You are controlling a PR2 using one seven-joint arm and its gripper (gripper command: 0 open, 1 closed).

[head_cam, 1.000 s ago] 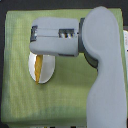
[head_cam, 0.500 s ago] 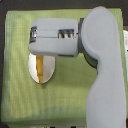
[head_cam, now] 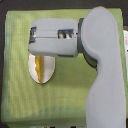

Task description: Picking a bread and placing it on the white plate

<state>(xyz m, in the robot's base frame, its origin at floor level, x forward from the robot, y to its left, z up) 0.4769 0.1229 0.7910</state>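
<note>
The white plate [head_cam: 48, 75] lies on a green cloth, left of centre in the exterior view. Only its lower half shows below the gripper body. The bread [head_cam: 39, 68], a narrow golden-orange loaf, runs lengthwise along the plate's left side, its lower pointed end near the rim. Its upper end is hidden under the gripper. My gripper [head_cam: 32, 36] is a grey block pointing to the exterior view's left, directly over the plate's upper part. The fingers are not clearly visible, so I cannot tell whether they are open or touch the bread.
The green cloth [head_cam: 20, 100] covers the table surface. My thick grey forearm [head_cam: 102, 75] runs down the exterior view's right side and hides that part of the cloth. The cloth's front edge [head_cam: 45, 123] lies near the bottom of the view.
</note>
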